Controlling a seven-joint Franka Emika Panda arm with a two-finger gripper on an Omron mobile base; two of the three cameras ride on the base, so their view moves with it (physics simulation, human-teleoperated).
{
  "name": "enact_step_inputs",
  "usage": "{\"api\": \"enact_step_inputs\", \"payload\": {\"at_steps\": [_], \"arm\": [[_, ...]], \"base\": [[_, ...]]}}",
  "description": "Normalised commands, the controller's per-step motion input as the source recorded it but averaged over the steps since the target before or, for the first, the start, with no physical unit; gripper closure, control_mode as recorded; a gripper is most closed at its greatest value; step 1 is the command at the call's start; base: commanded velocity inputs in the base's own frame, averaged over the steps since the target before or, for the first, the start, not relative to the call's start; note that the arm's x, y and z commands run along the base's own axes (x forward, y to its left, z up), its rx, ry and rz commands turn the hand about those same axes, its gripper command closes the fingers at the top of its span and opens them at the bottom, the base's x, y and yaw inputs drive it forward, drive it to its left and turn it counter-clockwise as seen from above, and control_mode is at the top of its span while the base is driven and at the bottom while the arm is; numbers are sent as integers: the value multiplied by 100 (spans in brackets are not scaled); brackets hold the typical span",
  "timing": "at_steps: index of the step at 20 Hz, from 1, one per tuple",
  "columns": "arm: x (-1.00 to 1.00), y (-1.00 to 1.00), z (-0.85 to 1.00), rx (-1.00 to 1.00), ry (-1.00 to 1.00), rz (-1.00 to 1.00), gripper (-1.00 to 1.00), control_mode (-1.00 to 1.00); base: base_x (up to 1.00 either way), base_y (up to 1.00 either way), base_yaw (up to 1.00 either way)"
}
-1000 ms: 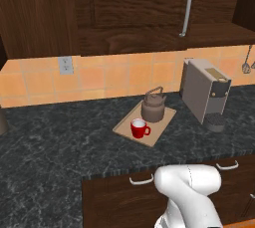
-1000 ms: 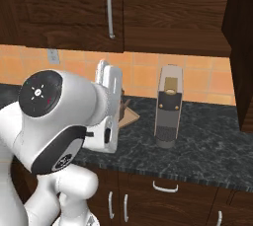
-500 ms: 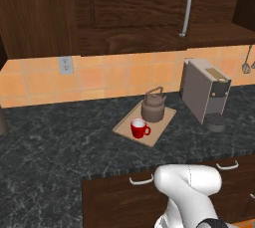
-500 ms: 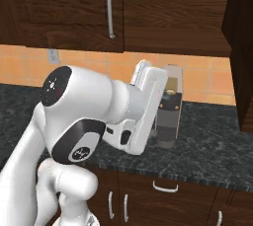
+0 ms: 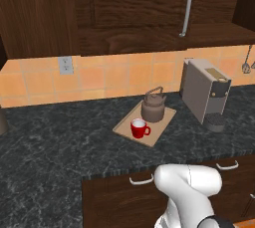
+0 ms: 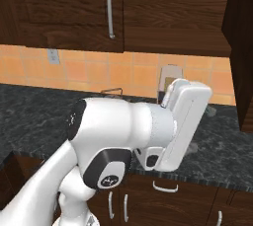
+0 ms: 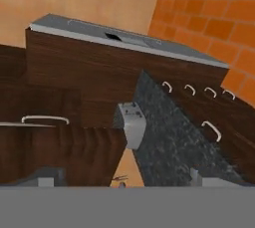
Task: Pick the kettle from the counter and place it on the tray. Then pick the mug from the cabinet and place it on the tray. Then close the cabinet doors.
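Two tall cabinet doors (image 5: 134,8) stand shut above the counter (image 5: 64,142), the largest things in the left base view; one long white bar handle (image 5: 186,6) runs down the door above the tray. The counter, dark marbled stone, spreads below them, with dark wood drawers (image 5: 124,199) and small white handles along its front edge. On the counter, right of the tray, stands a boxy grey-brown coffee machine (image 5: 204,92), well apart from the tray's edge. The tray (image 5: 157,132), a light-tan board, lies at an angle near the middle of the counter, below the orange tiled wall (image 5: 109,77). On the tray's back part sits the kettle (image 5: 153,106), upright, its thin handle arched over it. Just in front of the kettle and left of it, also on the tray, stands the red mug (image 5: 139,128), upright, white inside, handle toward the right. The end effector (image 7: 119,179) shows its two small tips at the bottom of the hand view, spread wide apart with nothing between them, facing wood panels, a strip of counter and drawer handles.
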Motion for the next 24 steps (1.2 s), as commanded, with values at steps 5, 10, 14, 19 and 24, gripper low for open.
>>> {"api": "enact_step_inputs", "payload": {"at_steps": [5, 10, 14, 19, 24], "arm": [[-47, -64, 23, 0, -3, -18, -100, -100], [-36, -43, 22, 0, -7, -8, -100, -100], [-20, -38, 20, -2, -10, -3, -100, -100], [2, -39, 15, -1, 0, 0, -100, -100], [6, -36, 16, 0, 0, 0, -100, -100]], "base": [[0, 0, 0], [0, 0, 0], [0, 0, 0], [0, 0, 0], [0, 0, 0]]}}
